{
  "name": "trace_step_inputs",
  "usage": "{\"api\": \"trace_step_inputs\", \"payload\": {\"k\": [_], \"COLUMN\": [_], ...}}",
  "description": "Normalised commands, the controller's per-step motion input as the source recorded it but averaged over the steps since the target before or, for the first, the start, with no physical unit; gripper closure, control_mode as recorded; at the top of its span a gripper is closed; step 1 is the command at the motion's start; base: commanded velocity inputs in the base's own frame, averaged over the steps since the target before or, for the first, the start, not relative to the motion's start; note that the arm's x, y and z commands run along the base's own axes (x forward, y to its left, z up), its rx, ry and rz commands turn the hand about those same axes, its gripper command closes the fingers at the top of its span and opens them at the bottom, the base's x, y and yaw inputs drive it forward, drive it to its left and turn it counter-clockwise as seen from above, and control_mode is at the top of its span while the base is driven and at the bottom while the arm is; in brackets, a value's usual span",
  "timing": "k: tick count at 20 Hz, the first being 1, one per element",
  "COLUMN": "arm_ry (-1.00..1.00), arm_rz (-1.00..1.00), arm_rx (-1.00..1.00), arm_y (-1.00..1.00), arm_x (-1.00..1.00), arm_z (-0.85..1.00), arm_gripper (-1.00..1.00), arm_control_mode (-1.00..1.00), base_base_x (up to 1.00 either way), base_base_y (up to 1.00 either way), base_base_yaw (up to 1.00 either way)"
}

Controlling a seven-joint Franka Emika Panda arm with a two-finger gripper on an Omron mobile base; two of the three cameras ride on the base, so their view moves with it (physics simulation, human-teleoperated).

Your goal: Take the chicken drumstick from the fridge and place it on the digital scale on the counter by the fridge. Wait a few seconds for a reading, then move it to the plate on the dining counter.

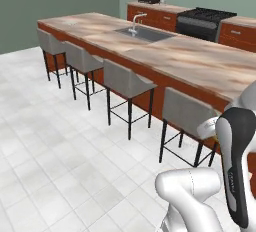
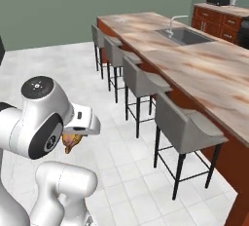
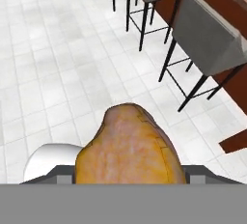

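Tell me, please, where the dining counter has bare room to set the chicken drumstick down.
The dining counter is bare on both sides of the sink: the long near stretch toward the robot and the far end. The stools crowd only the floor side. The gripper holds the chicken drumstick.

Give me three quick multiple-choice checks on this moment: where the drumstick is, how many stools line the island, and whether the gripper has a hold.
1. Where is the chicken drumstick?
A. On the dining counter
B. In the gripper, above the floor
C. In the sink

2. How many grey stools stand along the dining counter?
A. Two
B. Four
C. Six

3. What is the gripper doing?
A. Hanging open with nothing in it
B. Shut on the drumstick
C. Pressing on a stool seat

Answers:
1 B: the hand view shows the drumstick between the fingertips, white tiles beyond it.
2 B: the left base view shows four in a row.
3 B: the meat sits clamped between the tips.
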Motion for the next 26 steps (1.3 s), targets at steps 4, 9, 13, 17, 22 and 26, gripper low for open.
{"api": "trace_step_inputs", "payload": {"k": [4, 9, 13, 17, 22, 26], "arm_ry": [0.00, 0.00, 0.00, 0.00, 0.00, 0.00], "arm_rz": [0.00, 0.00, 0.00, 0.00, 0.00, 0.00], "arm_rx": [0.00, 0.00, 0.00, 0.00, 0.00, 0.00], "arm_y": [0.00, 0.00, 0.00, 0.00, 0.00, 0.00], "arm_x": [0.00, 0.00, 0.00, 0.00, 0.00, 0.00], "arm_z": [0.00, 0.00, 0.00, 0.00, 0.00, 0.00], "arm_gripper": [1.00, 1.00, 1.00, 1.00, 1.00, 1.00], "arm_control_mode": [1.00, 1.00, 1.00, 1.00, 1.00, 1.00], "base_base_x": [1.00, 1.00, 1.00, 1.00, 1.00, 1.00], "base_base_y": [1.00, 1.00, 1.00, 1.00, 1.00, 1.00], "base_base_yaw": [-0.29, -0.28, -0.27, -0.27, -0.28, -0.28]}}
